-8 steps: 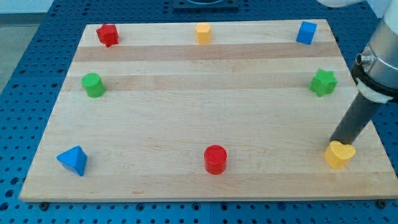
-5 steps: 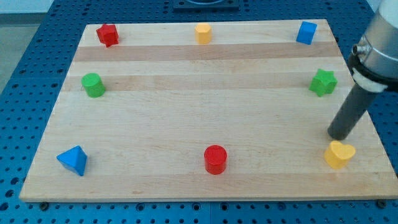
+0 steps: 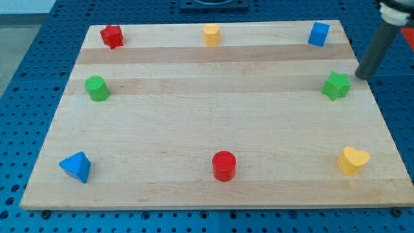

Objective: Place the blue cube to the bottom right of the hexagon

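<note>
The blue cube (image 3: 318, 33) sits near the board's top right corner. The yellow hexagon (image 3: 211, 33) sits at the top middle, far to the cube's left. My tip (image 3: 362, 75) is at the board's right edge, below and to the right of the blue cube and just up and right of the green star (image 3: 336, 85). It touches no block.
A red star-like block (image 3: 112, 36) is at the top left, a green cylinder (image 3: 97, 88) at the left, a blue pyramid (image 3: 76, 166) at the bottom left, a red cylinder (image 3: 224, 166) at the bottom middle, a yellow heart (image 3: 352, 160) at the bottom right. The wooden board (image 3: 207, 123) lies on a blue pegboard.
My tip has moved up the board's right side, from beside the yellow heart to beside the green star. No block has moved.
</note>
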Controlling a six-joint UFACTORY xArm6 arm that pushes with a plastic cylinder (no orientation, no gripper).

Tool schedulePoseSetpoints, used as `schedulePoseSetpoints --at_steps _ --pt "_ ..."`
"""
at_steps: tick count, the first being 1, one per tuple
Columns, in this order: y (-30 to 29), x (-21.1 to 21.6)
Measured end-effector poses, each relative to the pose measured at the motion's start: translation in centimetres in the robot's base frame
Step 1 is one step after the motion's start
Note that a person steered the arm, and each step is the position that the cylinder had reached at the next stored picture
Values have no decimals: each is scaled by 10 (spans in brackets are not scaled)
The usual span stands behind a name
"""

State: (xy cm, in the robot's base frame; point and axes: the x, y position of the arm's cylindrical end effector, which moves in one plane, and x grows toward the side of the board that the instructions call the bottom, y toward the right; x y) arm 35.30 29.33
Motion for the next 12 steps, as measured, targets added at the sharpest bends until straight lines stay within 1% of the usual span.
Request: schedulePoseSetpoints --at_steps 3,4,5,6,8,9,10,12 --pt "-3 -131" --pt "-38 -143" --pt "-76 -142" --pt "-76 -140" --pt "-30 -142" --pt "-56 -138" --pt "-74 -124" --pt "-74 -105"
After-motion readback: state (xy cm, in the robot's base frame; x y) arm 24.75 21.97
